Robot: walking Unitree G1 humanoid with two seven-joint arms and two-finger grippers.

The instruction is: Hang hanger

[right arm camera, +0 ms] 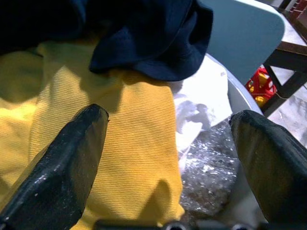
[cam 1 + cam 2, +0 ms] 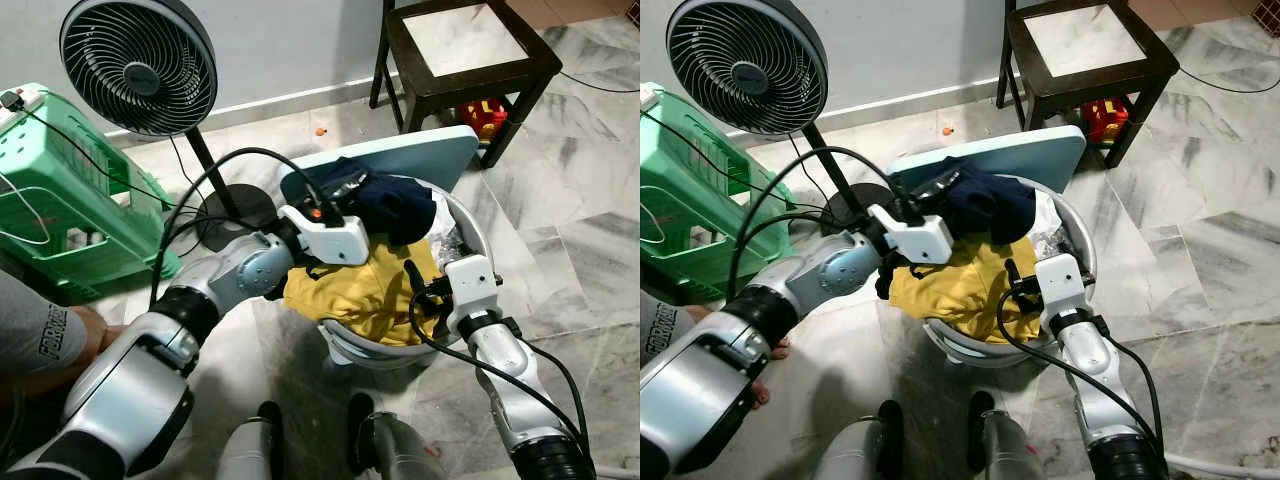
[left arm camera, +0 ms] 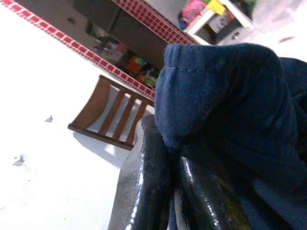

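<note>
The left gripper pinched navy cloth atop the laundry basin, apparently lifting it, while the right gripper gaped at five o'clock; no hanger could be made out.

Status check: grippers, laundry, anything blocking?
Left gripper shut on navy garment in the basin. Right gripper open over yellow garment. No hanger seen. Fan stands beside the basin.

Partly legible text on the person's grey clothing.
</note>
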